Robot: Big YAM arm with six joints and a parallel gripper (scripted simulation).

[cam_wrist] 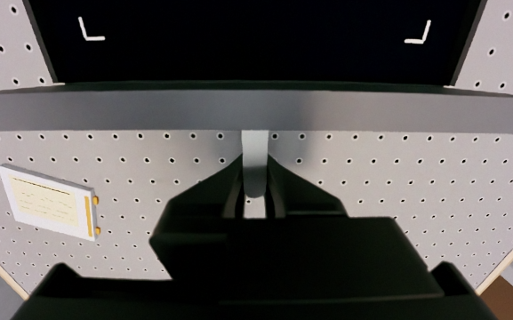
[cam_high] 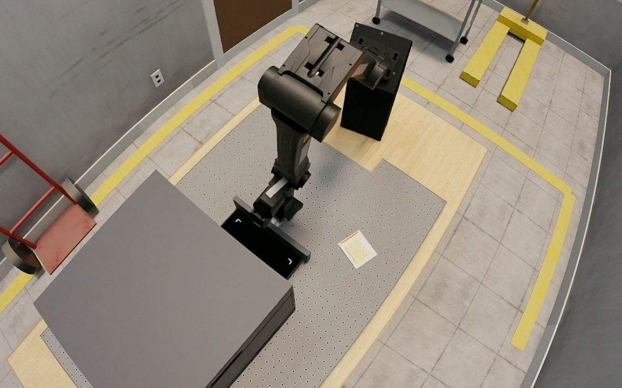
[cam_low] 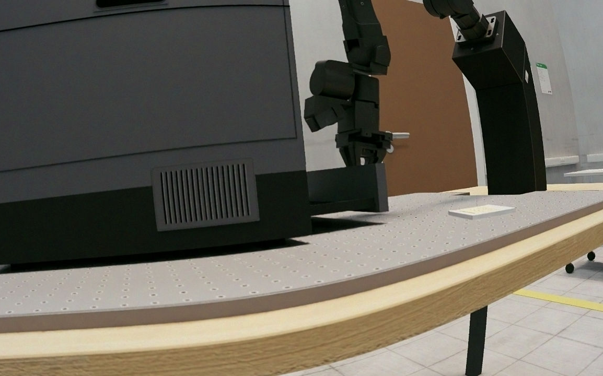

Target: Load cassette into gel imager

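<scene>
From the top, you've got the arm [cam_high: 294, 144] reaching down from its black pedestal [cam_high: 368, 108] [cam_low: 511, 130] to the front of the drawer [cam_high: 262, 241] [cam_low: 341, 189] [cam_wrist: 256, 49], which stands partly out of the gel imager IM [cam_high: 163, 284] [cam_low: 140, 103]. Two white corner marks show on the dark glass [cam_high: 260, 243] [cam_wrist: 256, 53], one near each side. Your cassette, FINISHED [cam_high: 357, 249] [cam_low: 481, 211] [cam_wrist: 49, 202], lies flat on the perforated plate [cam_high: 400, 202] [cam_low: 229, 275] [cam_wrist: 394, 178], well apart from the drawer and off the glass.

Over to the exterior view — IM sits upright on that plate, vent grille [cam_low: 207, 195] facing you, the drawer jutting out with the plate visible beneath it. The gripper [cam_high: 270, 222] [cam_low: 363, 161] [cam_wrist: 254, 160] points down just behind the top edge of the drawer's side, its fingertips partly hidden. FINISHED lies on the plate beyond the drawer front, pale label up.

Now the wrist view, and here's your close look: the fingers are clamped on the pale handle [cam_wrist: 255, 162], one on each side, and it sticks out from the middle of the drawer's front panel [cam_wrist: 149, 111]. FINISHED is over at the left of the frame, slightly askew to the panel — yellow label up, two small orange tabs on its right edge.
</scene>
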